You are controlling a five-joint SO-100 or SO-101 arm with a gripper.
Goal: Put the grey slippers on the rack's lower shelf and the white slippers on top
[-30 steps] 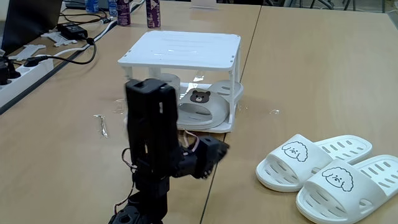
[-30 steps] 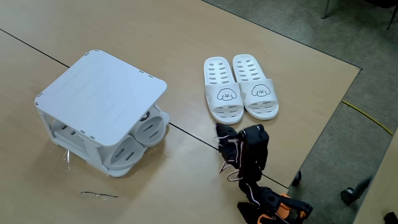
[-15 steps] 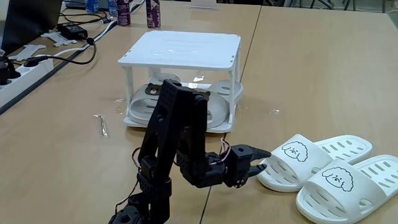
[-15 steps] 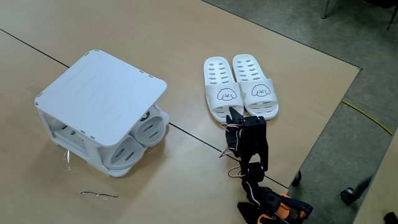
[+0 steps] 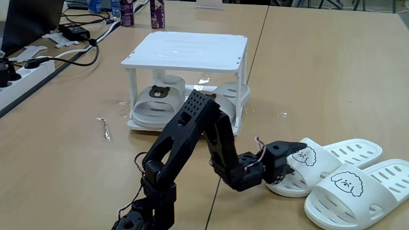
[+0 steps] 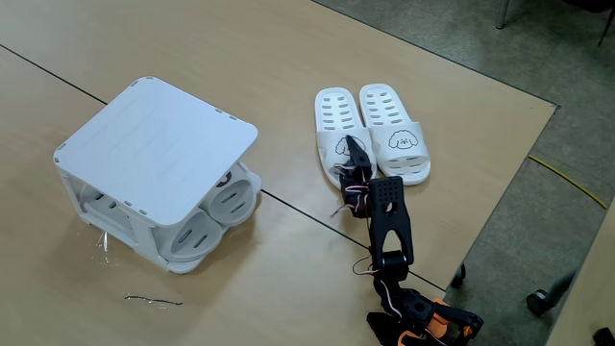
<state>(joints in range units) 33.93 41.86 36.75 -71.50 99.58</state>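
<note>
Fingers (image 5: 295, 152) sit at the left white slipper's (image 6: 344, 142) strap, which faces the arm, heel pointing far; they are part open. Grey slippers (image 5: 160, 102) lie in the rack (image 5: 185, 51).

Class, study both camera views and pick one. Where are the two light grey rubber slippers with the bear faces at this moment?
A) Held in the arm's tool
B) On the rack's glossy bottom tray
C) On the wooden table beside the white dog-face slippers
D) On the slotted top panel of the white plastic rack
B: both light grey bear-face slippers sit under the slotted top, on the white plastic rack's bottom tray.
</note>
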